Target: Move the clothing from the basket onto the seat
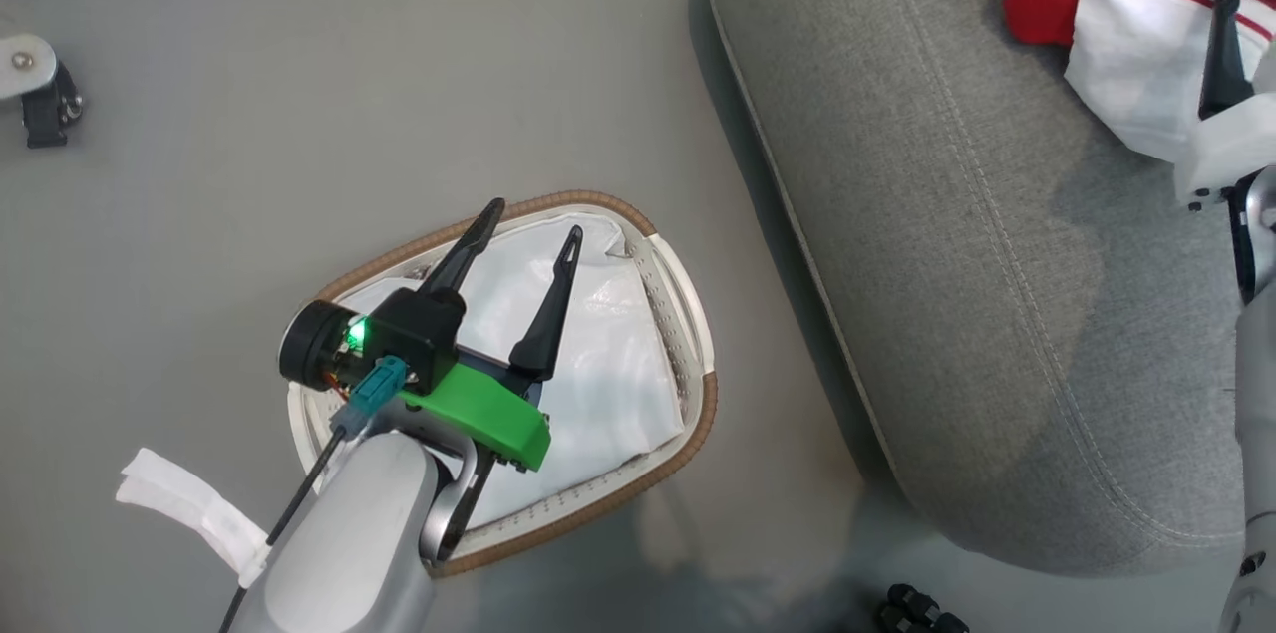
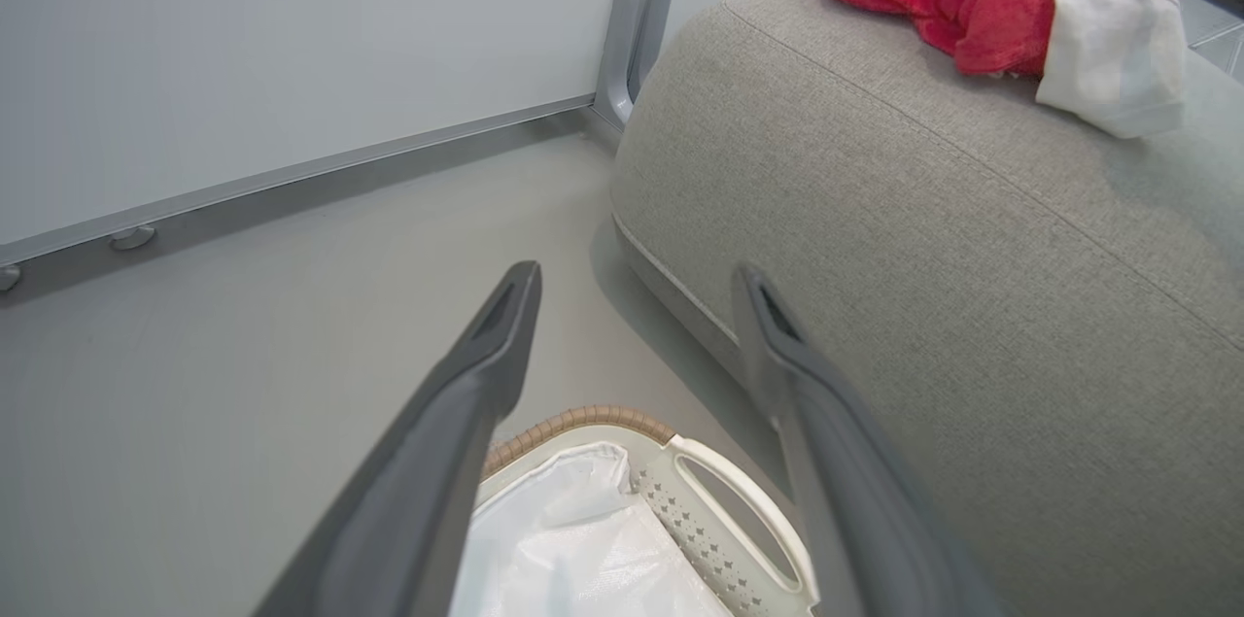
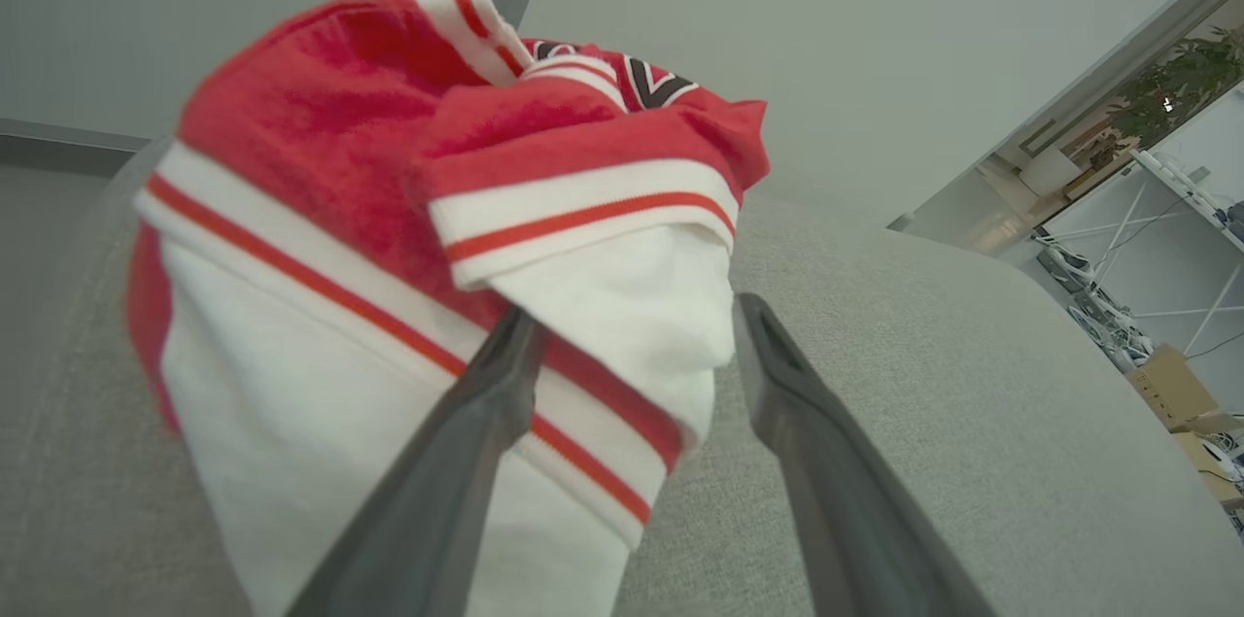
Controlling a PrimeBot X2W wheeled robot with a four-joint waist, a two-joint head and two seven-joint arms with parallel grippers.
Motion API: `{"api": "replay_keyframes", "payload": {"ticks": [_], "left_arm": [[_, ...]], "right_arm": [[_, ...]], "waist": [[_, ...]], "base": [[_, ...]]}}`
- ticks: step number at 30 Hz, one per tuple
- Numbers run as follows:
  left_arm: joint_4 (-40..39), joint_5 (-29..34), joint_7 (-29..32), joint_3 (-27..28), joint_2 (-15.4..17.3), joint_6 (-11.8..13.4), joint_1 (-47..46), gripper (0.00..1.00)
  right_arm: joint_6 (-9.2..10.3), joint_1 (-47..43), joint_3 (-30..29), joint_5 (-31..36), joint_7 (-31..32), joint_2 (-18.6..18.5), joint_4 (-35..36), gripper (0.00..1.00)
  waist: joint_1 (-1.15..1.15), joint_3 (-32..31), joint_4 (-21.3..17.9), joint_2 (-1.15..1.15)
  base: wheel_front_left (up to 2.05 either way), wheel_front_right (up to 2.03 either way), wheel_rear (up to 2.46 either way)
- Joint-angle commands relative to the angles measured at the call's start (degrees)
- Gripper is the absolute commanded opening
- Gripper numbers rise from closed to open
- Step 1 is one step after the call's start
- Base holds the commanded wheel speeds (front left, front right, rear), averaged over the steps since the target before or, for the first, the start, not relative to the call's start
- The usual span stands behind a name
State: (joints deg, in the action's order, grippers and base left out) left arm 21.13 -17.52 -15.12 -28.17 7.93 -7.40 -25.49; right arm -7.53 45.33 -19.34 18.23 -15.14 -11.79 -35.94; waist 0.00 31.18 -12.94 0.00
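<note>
Appears to be the let-go step. At 1 o'clock of the head view: the clothing (image 1: 1126, 65), heaped on the seat (image 1: 947, 214), with the right fingers (image 3: 447, 462) spread wide against a white fold, clamping nothing. Just left of the centre, over the basket (image 1: 698, 434) and its white liner (image 1: 608, 354): the left fingers (image 1: 546, 314), likewise wide apart and empty. Next, probably: draw the right fingers back clear of the cloth without snagging it, then check the basket for anything left.
</note>
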Motion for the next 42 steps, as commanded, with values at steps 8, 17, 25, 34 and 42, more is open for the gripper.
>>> {"api": "replay_keyframes", "payload": {"ticks": [8, 17, 25, 34, 42], "left_arm": [[-0.27, -1.04, -0.05, 5.04, 0.04, -0.15, 3.21, 1.0], [0.43, -1.16, -0.05, 12.7, -1.99, -0.07, 9.08, 1.0], [-0.21, -0.59, -0.05, 19.84, -3.23, 0.12, 15.92, 1.0], [-1.96, 0.49, -0.04, 25.94, -4.47, 0.17, 22.61, 1.0], [-3.91, 0.04, -0.05, 27.87, -4.93, 0.05, 26.56, 1.0]], "right_arm": [[0.08, -4.32, 4.79, -1.8, 0.0, 1.01, 3.24, 1.0], [0.08, -6.07, 8.73, -4.05, 0.0, 2.75, 3.82, 1.0], [0.08, -11.63, 11.16, -6.95, 0.0, 7.26, 4.76, 1.0], [0.08, -22.86, 14.83, -13.31, 0.0, 8.85, 9.25, 1.0], [0.08, -32.22, 18.31, -18.36, 0.0, 8.79, 14.39, 1.0]], "waist": [[0.0, -9.55, -0.21, 0.0], [0.0, -20.17, 4.09, 0.0], [0.0, -25.96, 9.38, 0.0], [0.0, -28.91, 14.07, 0.0], [0.0, -29.81, 15.84, 0.0]], "base": [[0.0, 0.0, 0.0], [0.0, 0.0, 0.0], [0.0, 0.0, 0.0], [0.0, 0.0, 0.0], [0.0, 0.0, 0.0]]}}
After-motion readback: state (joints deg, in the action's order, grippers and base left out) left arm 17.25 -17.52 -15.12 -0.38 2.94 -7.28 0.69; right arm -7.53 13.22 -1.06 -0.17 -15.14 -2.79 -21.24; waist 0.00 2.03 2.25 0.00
